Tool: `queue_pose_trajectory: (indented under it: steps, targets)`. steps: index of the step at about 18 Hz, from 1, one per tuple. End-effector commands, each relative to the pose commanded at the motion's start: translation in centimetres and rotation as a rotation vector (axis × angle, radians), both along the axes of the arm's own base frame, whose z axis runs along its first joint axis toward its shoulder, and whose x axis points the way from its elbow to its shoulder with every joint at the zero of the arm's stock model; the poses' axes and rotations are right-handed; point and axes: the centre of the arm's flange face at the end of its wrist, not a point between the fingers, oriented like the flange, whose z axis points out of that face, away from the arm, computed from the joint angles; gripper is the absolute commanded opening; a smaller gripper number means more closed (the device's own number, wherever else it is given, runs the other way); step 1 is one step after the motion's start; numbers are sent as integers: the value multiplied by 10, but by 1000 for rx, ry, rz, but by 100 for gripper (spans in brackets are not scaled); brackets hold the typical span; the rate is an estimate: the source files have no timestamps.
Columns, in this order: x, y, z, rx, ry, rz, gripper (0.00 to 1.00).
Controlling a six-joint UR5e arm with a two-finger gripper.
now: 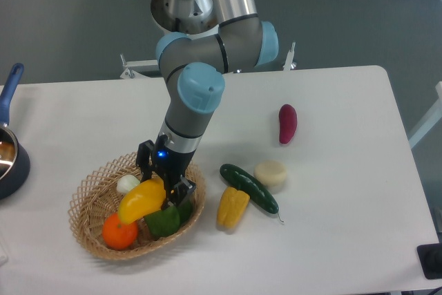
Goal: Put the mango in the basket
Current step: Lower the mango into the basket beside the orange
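Note:
The mango (140,200), glossy yellow and oblong, is held tilted in my gripper over the woven wicker basket (88,188) at the table's front left. It hangs above a round orange (119,233) and a green pepper (163,220). My gripper (166,179) points down over the basket's right side. Its black fingers (186,190) stand wide apart on either side of the mango's upper right end, and the jaws hold it. A small white bulb (127,184) sits in the basket behind the mango.
A yellow bell pepper (232,207), a dark green cucumber (250,188) and a pale round piece (271,174) lie right of the basket. A purple sweet potato (287,123) lies farther back. A dark blue pot (8,160) with a handle stands at the left edge.

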Motion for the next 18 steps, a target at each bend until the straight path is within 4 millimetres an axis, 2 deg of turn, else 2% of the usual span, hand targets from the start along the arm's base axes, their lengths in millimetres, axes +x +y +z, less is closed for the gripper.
queue_pose_trajectory:
  steps: [7,18]
  targets:
    - [-7,16,-12,-7,-8,-4,57]
    - [-8,20,-23,-20,-17,-8,61]
